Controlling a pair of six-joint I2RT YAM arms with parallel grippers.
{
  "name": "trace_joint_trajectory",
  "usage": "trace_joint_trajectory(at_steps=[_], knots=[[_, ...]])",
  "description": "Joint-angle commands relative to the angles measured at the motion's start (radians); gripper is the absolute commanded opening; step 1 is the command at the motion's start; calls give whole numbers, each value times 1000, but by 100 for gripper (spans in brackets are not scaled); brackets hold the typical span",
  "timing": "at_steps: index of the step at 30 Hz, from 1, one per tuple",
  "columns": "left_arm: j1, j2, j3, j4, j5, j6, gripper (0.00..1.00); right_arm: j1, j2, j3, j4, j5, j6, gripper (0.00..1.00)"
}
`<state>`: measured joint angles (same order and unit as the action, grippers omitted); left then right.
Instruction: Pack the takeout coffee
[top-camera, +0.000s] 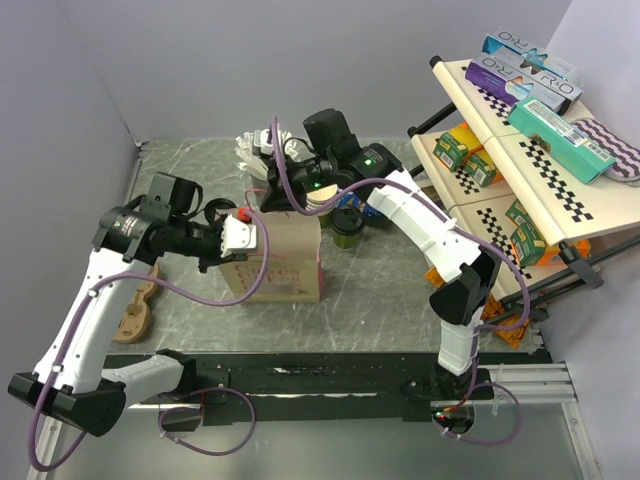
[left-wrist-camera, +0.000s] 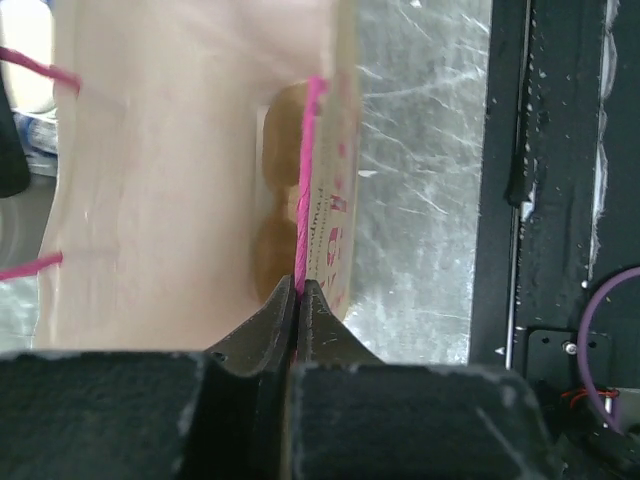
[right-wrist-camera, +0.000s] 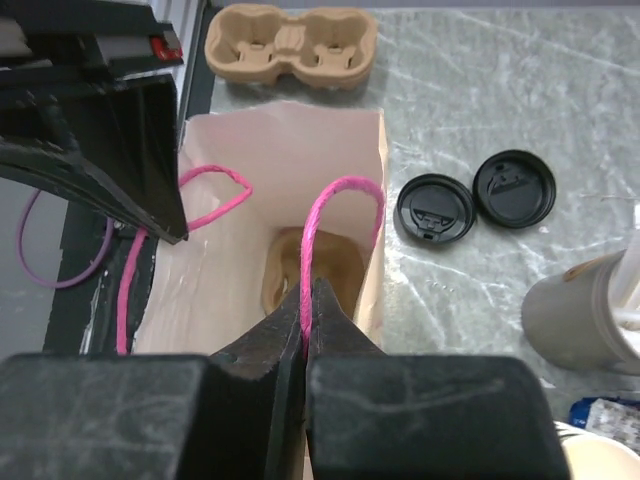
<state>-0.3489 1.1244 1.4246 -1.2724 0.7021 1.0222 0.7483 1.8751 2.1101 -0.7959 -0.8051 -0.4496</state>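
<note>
Pink handle (left-wrist-camera: 306, 170) pinched shut in your left tool (left-wrist-camera: 300, 292); right tool (right-wrist-camera: 305, 300) clamps the other handle (right-wrist-camera: 342, 195) of the paper bag (top-camera: 285, 268), probably to hold the mouth open. Takeout coffee (top-camera: 347, 230) stands on the counter (top-camera: 385, 305) just right of the bag, not yet packed.

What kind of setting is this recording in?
Probably a lab mock-up of a café takeout counter: a tan paper bag with pink cord handles stands on a marble-patterned tabletop, two loose round black plastic lids lie beside it, and a slanted wooden shelf rack holds boxed goods.
</note>
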Motion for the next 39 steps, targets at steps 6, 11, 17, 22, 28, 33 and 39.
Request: trace_joint_trajectory(at_steps=[6,11,17,22,28,33,39], knots=[[-5,-11,299,-24,-42,-43,1,0,-57,175,75,7,38,0],[-5,23,451,-56,-102,-40,1,-3,-73,206,210,90,80,0],[-5,26,520,-35,-144,-27,1,-1,-71,249,308,133,107,0],[-6,18,524,-19,-153,-20,1,-3,-65,266,350,149,135,0],[-5,2,493,-8,-156,-19,1,-4,-71,254,350,142,141,0],[-5,-8,473,2,-161,-22,1,-3,-73,234,346,136,141,0],[-5,-21,442,8,-165,-30,1,-1,-68,222,350,115,158,0]])
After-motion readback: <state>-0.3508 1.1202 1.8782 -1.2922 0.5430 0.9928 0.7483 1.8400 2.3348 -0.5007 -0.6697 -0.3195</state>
